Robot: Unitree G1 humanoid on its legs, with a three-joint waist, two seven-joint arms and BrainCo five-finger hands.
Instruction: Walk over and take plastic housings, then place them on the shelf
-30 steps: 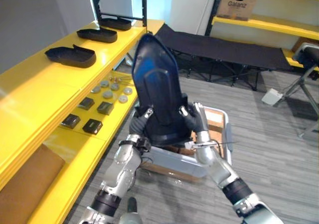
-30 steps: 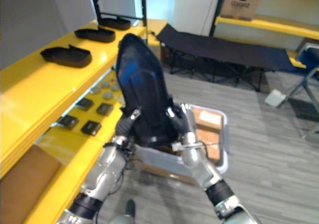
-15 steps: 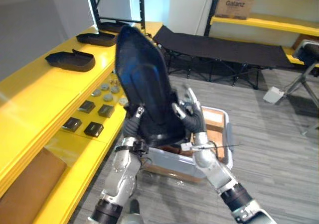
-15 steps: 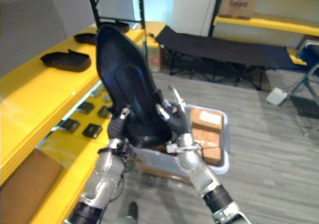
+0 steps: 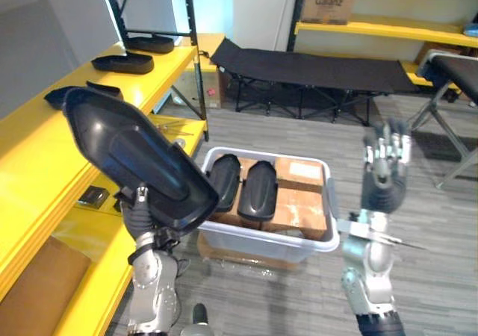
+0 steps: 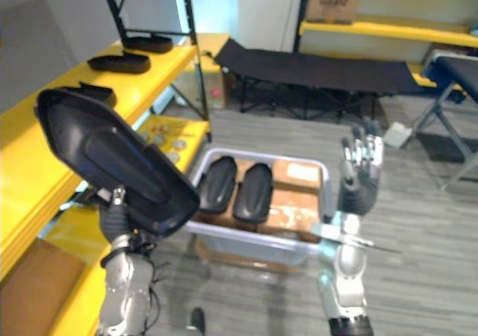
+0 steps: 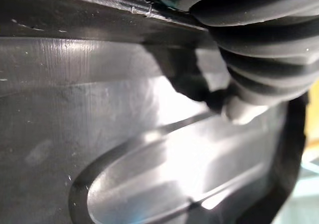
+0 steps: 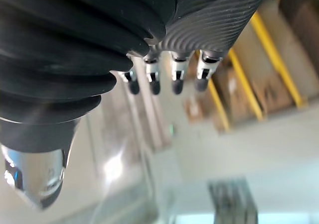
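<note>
While fingers of left hand point(image 5: 138, 218) grip plastic housing point(image 5: 134, 160), right hand point(image 5: 385, 185) raised, fingers straight, empty.

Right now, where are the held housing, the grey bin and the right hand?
held housing point(image 5: 138, 157): left eye view, centre of its dark face.
grey bin point(image 5: 254, 245): left eye view, front wall.
right hand point(image 5: 384, 185): left eye view, middle of the hand.

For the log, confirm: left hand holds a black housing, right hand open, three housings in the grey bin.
Not three: left eye view shows two housings in the grey bin. Left hand holds the black housing; right hand open.
</note>
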